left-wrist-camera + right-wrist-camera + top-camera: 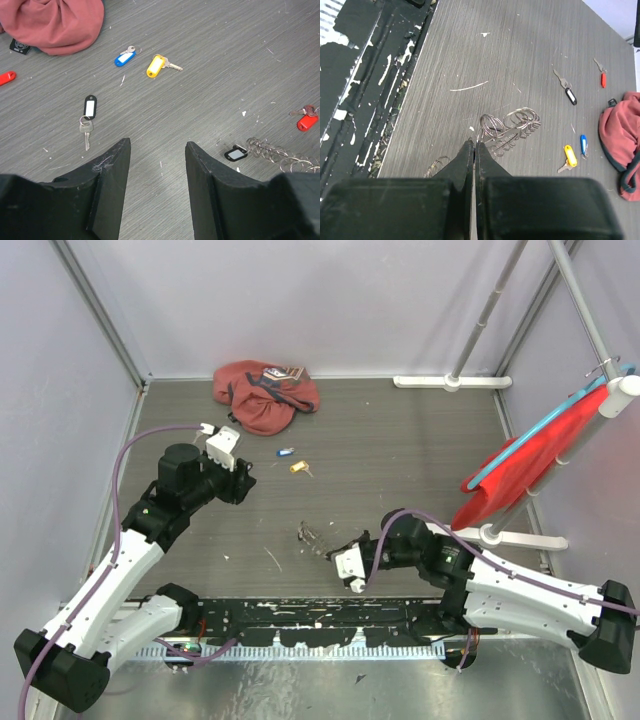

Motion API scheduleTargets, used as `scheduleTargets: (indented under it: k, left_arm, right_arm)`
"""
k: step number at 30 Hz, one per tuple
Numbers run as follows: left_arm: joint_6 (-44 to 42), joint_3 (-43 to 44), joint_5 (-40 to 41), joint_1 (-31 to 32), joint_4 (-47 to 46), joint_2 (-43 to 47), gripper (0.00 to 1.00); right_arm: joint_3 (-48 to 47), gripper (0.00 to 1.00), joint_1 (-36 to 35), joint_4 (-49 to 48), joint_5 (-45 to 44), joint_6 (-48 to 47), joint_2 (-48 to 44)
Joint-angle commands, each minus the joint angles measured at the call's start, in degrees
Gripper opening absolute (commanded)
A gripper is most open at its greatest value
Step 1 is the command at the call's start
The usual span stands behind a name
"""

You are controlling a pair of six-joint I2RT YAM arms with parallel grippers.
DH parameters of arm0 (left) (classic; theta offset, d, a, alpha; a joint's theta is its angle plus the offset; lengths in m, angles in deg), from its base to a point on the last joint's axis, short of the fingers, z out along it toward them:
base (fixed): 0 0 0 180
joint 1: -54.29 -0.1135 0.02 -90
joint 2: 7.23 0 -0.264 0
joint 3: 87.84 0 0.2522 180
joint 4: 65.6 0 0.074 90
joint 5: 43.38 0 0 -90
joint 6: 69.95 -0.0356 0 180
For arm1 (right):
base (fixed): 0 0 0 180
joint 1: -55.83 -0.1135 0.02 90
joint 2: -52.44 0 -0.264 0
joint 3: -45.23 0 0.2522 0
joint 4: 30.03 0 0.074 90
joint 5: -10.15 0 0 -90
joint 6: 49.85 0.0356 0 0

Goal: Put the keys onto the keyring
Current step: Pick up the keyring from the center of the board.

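The keyring (512,125) is a bunch of linked silver wire rings hanging from my right gripper over the grey table; it also shows in the top view (310,536) and the left wrist view (280,156). My right gripper (474,144) is shut, its tips pinching one ring at the bunch's near end; in the top view it (331,548) is low at the table's middle. My left gripper (157,150) is open and empty above bare table, at the left (248,484). Loose keys lie apart: blue (125,56), yellow (156,66), black (90,107), a red one at the left edge (6,77) and another at the right (306,121). A black tag (235,154) is at the keyring's end.
A reddish-pink cloth bag (265,395) lies at the back of the table. A red cloth (530,455) hangs on a white rack at the right. A black pegged strip (320,625) runs along the near edge between the arm bases.
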Motion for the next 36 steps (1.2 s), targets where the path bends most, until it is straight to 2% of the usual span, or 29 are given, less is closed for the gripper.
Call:
scheduleTargets:
  k: [1, 6, 15, 17, 19, 21, 25, 29, 32, 36]
  left_arm:
    - [-0.46, -0.43, -1.23, -0.43, -1.39, 0.71, 0.55]
    - [-0.83, -0.02, -4.83, -0.47, -1.48, 0.95, 0.54]
    - [-3.25, 2.29, -19.08, -0.39, -2.32, 3.04, 0.55]
    - [-1.03, 2.43, -21.72, -0.31, -4.96, 5.13, 0.56]
    - [2.67, 1.29, -22.75, 0.74, -11.48, 7.06, 0.57]
    - [3.4, 1.68, -20.64, 4.18, -12.68, 8.21, 0.57]
    - [-0.66, 3.88, -11.08, 14.99, -10.81, 10.16, 0.57]
    - [-3.09, 5.19, -5.08, 24.65, -11.94, 11.23, 0.57]
    - [-4.3, 5.47, -3.52, 28.87, -14.09, 11.85, 0.56]
    - [-6.09, 6.67, -5.28, 31.28, -15.84, 11.02, 0.54]
  right_arm:
    - [-3.72, 0.01, 0.3, -0.59, 1.66, -5.81, -1.97]
    - [-5.34, 0.01, 0.43, -0.33, 0.85, -7.43, -3.35]
    - [-8.63, 0.01, 0.38, -1.87, -2.08, -8.41, -4.81]
    - [-9.67, 0.01, 0.42, -2.18, -3.25, -7.72, -4.93]
    - [-11.17, 0.01, 0.38, -3.31, -5.24, -5.9, -4.93]
    - [-12.94, 0.01, 0.41, -3.53, -7.12, -4.67, -4.93]
    - [-17.68, 0.01, 0.35, -4.53, -9.16, -0.53, -4.62]
    - [-20.86, 0.01, 0.38, -7.24, -10.02, 3.16, -3.89]
    - [-23.09, 0.01, 0.37, -8.03, -9.99, 4.57, -3.66]
    - [-24.82, 0.01, 0.43, -9.58, -8.48, 6.07, -4.58]
